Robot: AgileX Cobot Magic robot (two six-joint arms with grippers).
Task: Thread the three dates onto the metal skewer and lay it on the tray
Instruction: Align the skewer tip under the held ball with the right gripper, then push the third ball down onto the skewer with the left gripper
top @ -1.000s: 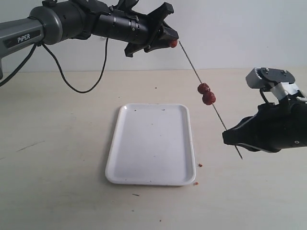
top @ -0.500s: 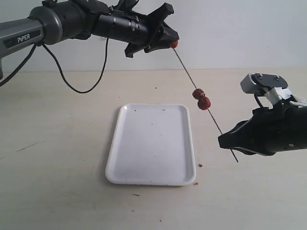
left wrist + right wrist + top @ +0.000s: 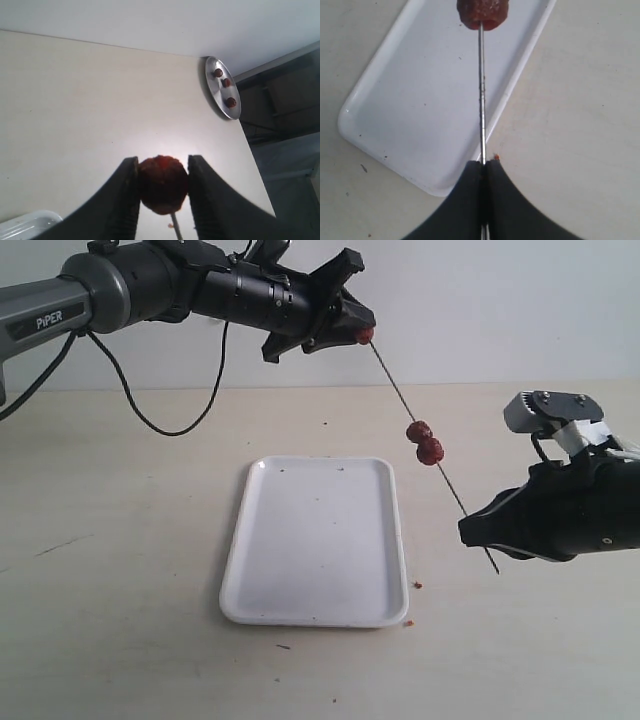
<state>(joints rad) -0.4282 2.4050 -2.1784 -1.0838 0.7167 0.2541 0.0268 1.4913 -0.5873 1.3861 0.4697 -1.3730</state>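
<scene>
The thin metal skewer (image 3: 395, 385) slants through the air to the right of the white tray (image 3: 314, 610). Two dates (image 3: 424, 443) sit threaded side by side halfway along it. A third date (image 3: 366, 335) is at the skewer's upper tip, pinched between the fingers of my left gripper (image 3: 358, 332); the left wrist view shows that date (image 3: 162, 183) squeezed in my left gripper (image 3: 163, 192) with the rod poking into it from below. My right gripper (image 3: 472, 525) is shut on the skewer's lower part. In the right wrist view the skewer (image 3: 481, 95) runs from my right gripper (image 3: 483, 165) up to a date (image 3: 483, 13).
Small red-brown crumbs (image 3: 417, 585) lie on the table off the tray's near right corner. A round metal plate (image 3: 222, 94) holding three small dark fruits sits far off in the left wrist view. A black cable (image 3: 160, 418) hangs from the left arm.
My right gripper and the skewer swung slightly left, then back right a little. The two threaded dates moved with the rod. The left gripper stayed put with its date.
</scene>
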